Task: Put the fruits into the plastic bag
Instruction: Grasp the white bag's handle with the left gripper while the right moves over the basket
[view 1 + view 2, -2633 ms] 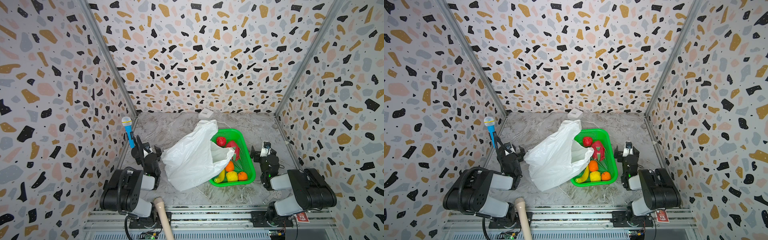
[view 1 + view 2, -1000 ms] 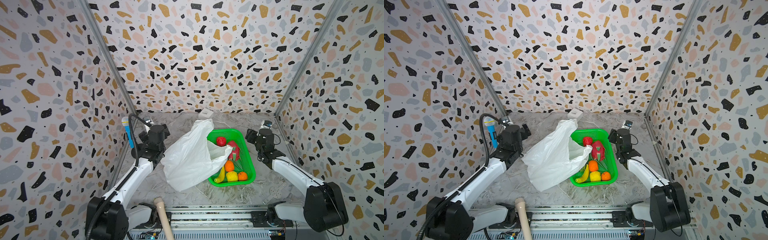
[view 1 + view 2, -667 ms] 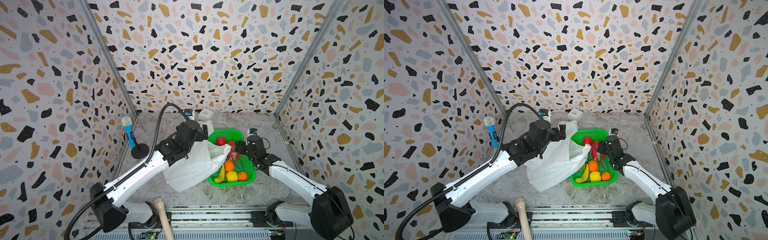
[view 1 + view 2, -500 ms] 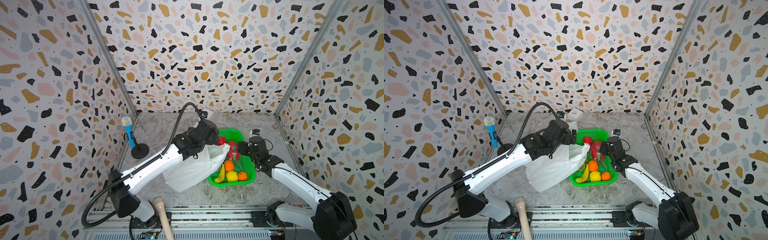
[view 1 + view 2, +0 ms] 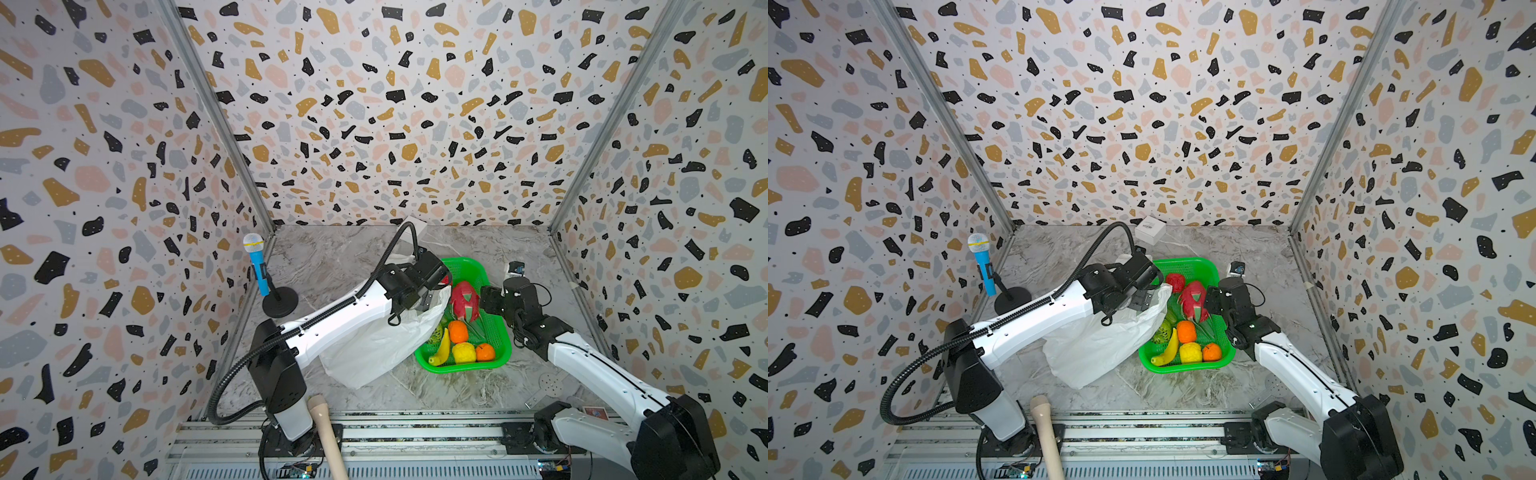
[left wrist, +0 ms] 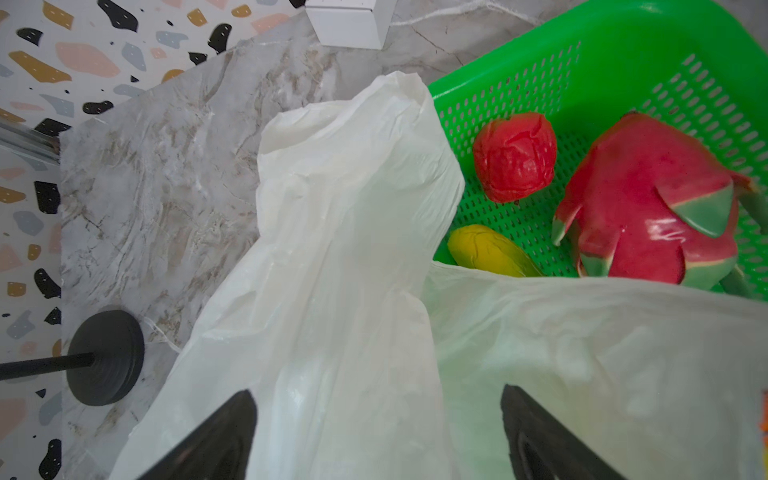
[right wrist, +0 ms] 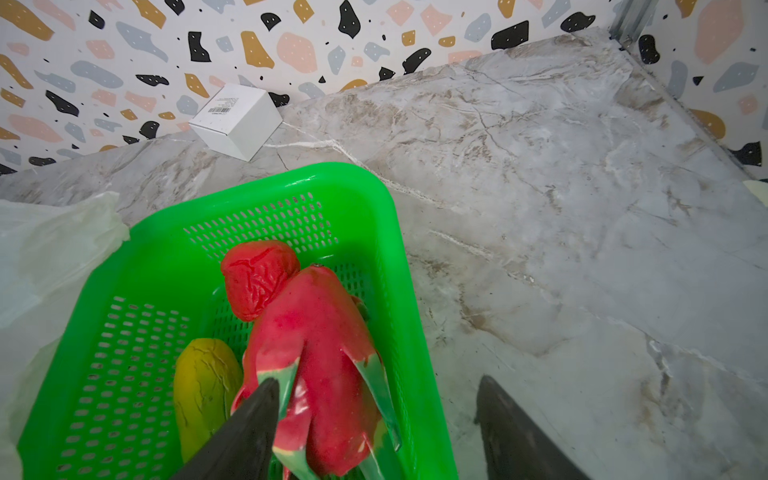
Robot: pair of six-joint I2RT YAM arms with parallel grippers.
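Note:
The white plastic bag [image 5: 374,345] [image 5: 1092,349] lies crumpled on the marble floor, its upper edge draped over the left rim of the green basket [image 5: 478,266]. The fruits lie in the basket: a red dragon fruit [image 5: 1194,297] [image 7: 320,332], a bumpy red ball [image 6: 515,158], oranges [image 5: 458,331], a lemon [image 5: 463,352], a banana [image 5: 1169,347] and a green one [image 5: 1160,332]. My left gripper [image 6: 376,399] [image 5: 1144,299] hangs open over the bag's top fold. My right gripper [image 7: 376,384] [image 5: 484,299] is open, one finger beside the dragon fruit, the other outside the basket's rim.
A blue toy microphone [image 5: 257,266] on a black stand stands at the left wall. A small white box [image 5: 1150,228] sits against the back wall. A wooden handle [image 5: 324,432] rests on the front rail. Patterned walls close in three sides.
Both arms rose from their folded rest. The left reached across over the bag's top by the basket. The right swung in to the dragon fruit at the basket's right side.

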